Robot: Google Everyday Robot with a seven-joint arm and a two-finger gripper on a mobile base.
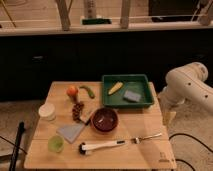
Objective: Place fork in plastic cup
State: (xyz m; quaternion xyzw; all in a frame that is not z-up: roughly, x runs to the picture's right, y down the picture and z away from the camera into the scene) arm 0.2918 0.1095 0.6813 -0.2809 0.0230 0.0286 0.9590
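Note:
The slim silvery fork lies flat on the wooden table, near the front right. The left end has the tines. A small translucent green cup stands at the front left. A white cup stands at the left edge behind it. My gripper hangs from the white arm at the table's right edge. It points down, a little above and to the right of the fork, and holds nothing that I can see.
A white-handled brush with a black head lies just left of the fork. A dark red bowl, a grey cloth, grapes, an orange and a green pepper fill the middle and left. A green tray stands at the back.

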